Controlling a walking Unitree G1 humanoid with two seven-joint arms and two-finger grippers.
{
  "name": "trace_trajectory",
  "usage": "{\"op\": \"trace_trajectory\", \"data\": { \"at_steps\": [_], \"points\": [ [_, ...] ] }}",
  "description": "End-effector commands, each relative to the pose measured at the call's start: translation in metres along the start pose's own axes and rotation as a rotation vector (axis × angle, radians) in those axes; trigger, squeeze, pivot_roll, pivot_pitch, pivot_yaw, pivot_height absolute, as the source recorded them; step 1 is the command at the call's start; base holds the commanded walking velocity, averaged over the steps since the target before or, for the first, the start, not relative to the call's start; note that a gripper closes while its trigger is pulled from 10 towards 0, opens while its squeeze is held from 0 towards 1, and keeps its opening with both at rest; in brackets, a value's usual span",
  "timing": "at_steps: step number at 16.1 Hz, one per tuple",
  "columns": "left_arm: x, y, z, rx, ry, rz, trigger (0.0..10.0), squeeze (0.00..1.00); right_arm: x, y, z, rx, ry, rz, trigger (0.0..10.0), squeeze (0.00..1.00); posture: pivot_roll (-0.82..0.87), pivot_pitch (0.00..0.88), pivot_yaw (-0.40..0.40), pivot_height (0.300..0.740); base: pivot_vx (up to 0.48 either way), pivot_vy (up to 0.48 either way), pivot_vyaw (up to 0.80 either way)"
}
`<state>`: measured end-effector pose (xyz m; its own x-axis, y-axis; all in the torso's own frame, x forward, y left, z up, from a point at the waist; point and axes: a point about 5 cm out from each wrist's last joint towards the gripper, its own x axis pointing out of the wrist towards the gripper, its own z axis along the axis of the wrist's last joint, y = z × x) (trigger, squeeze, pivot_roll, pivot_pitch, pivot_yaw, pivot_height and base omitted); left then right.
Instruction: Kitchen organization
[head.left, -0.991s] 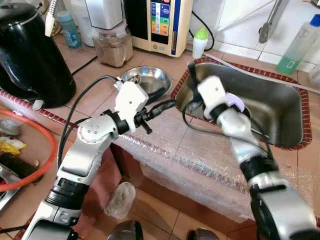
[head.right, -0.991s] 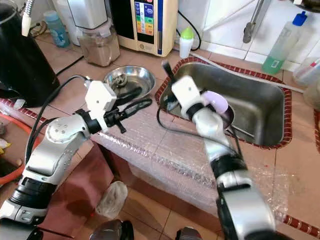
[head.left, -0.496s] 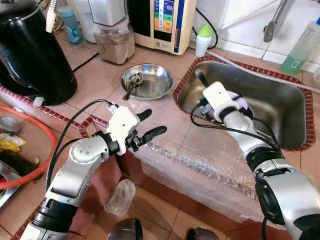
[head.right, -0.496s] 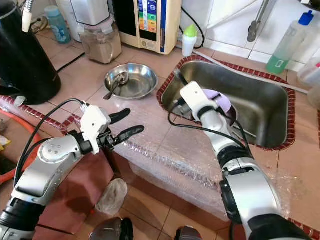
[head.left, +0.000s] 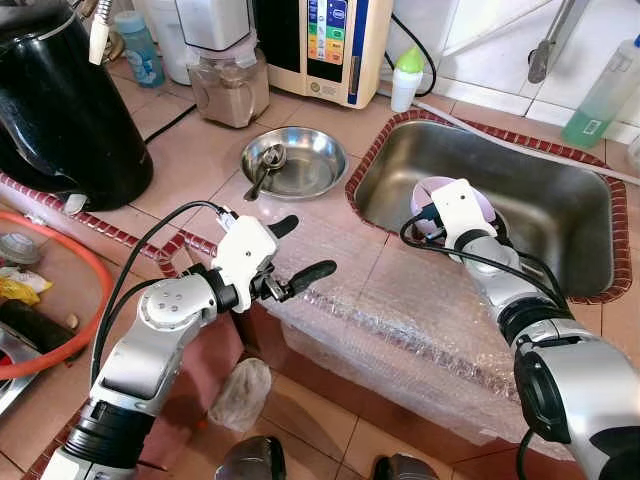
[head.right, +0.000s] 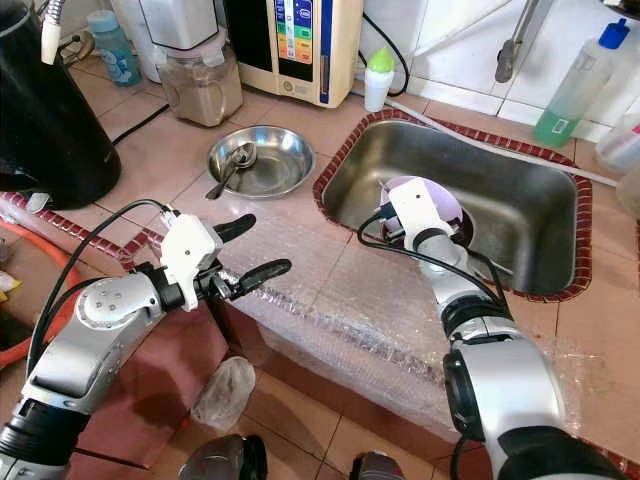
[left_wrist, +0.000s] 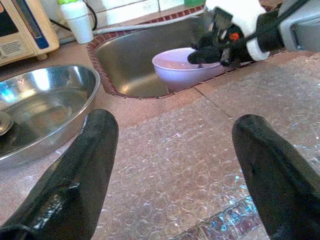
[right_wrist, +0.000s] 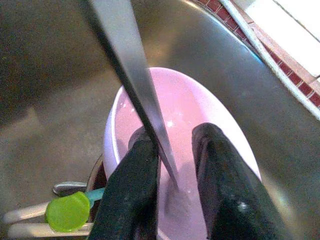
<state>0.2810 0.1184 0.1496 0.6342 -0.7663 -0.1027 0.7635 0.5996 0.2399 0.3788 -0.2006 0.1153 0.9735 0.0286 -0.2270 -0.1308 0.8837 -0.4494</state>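
A knife (right_wrist: 131, 80) stood between the partly open fingers of the right gripper (right_wrist: 175, 165), over a purple bowl (right_wrist: 210, 112) in the sink (head.left: 560, 200). The left gripper (left_wrist: 170, 165) hovered open above the bubble wrap (left_wrist: 190, 170).

Silver arms (black cables looping), white wrist housings.

Right gripper (right_wrist: 172, 200): having come down from the sink's near rim, now reaching into the lilac bowl (right_wrist: 190, 125).
Left gripper (head.left: 295, 255): having pulled back from the steel dish (head.left: 305, 165), now hovering over the bench (head.left: 330, 260) edge.
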Motion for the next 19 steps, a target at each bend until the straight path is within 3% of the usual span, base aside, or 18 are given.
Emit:
{"op": "trace_trajectory", "data": {
  "at_steps": [1, 7, 8, 11, 15, 19],
  "points": [
    [0.002, 0.001, 0.002, 0.02, 0.0, 0.001, 10.0, 1.0, 0.0, 0.002, -0.003, 0.047, 0.024, 0.013, 10.0, 1.0, 0.13, 0.132, 0.022, 0.74, 0.0, 0.0, 0.0],
    [0.006, 0.011, 0.008, 0.059, -0.038, 0.061, 10.0, 1.0, 0.002, 0.016, 0.009, 0.174, -0.045, 0.123, 10.0, 1.0, 0.12, 0.11, 0.025, 0.74, 0.0, 0.0, 0.0],
    [0.005, 0.016, 0.01, 0.073, -0.051, 0.099, 10.0, 0.9, 0.002, 0.023, 0.016, 0.287, -0.094, 0.193, 10.0, 1.0, 0.12, 0.104, 0.027, 0.74, 0.0, 0.0, 0.0],
    [0.004, 0.022, 0.01, 0.081, -0.064, 0.14, 10.0, 0.9, 0.0, 0.029, 0.027, 0.382, -0.187, 0.257, 10.0, 1.0, 0.1, 0.098, 0.028, 0.74, 0.0, 0.0, 0.0],
    [0.007, 0.025, 0.013, 0.135, -0.092, 0.173, 10.0, 0.89, -0.006, 0.035, 0.036, 0.477, -0.307, 0.271, 10.0, 1.0, 0.08, 0.087, 0.023, 0.74, 0.0, 0.0, 0.0],
    [-0.001, 0.041, 0.016, 0.194, -0.12, 0.318, 10.0, 0.89, -0.022, 0.041, 0.031, 0.501, -0.374, 0.212, 10.0, 1.0, 0.07, 0.088, 0.012, 0.74, 0.0, 0.0, 0.0]
  ]
}}
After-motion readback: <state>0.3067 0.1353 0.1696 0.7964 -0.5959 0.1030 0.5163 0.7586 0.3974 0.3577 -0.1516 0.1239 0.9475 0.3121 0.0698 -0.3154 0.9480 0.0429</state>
